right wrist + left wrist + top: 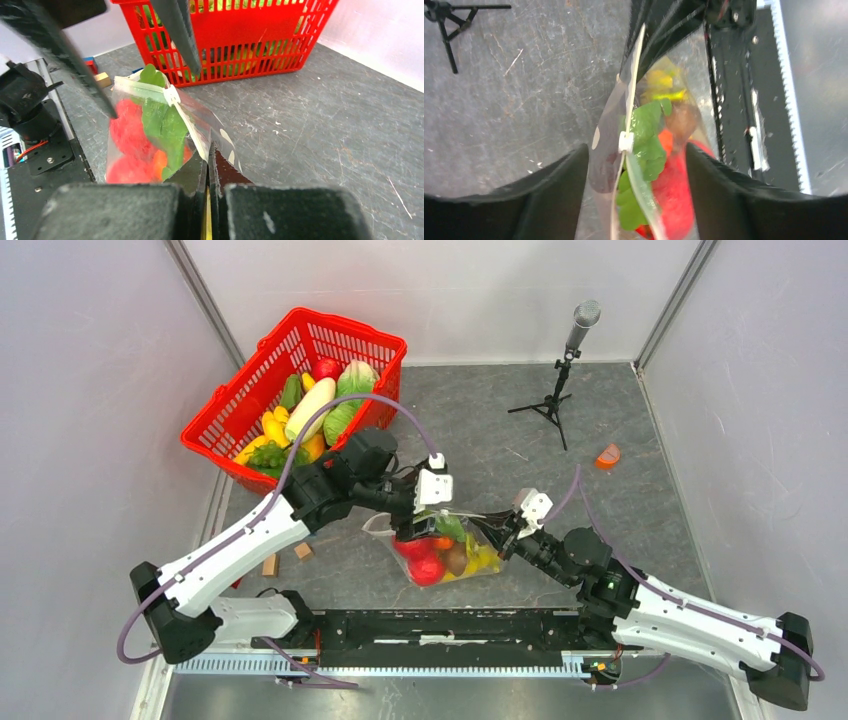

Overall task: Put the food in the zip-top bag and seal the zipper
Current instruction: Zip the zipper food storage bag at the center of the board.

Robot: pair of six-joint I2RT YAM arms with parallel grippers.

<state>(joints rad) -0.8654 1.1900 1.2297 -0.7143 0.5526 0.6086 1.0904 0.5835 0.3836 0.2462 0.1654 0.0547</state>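
Bag is sitting on the table between the two grippers, holding red, green and yellow food; more is filling the basket behind. Left gripper is hovering over its left part, and right gripper is meeting its right end.

From the left wrist, the left fingers are standing apart, either side of the zipper and its white slider.

From the right wrist, the right fingers are pinching shut on the bag's near end.
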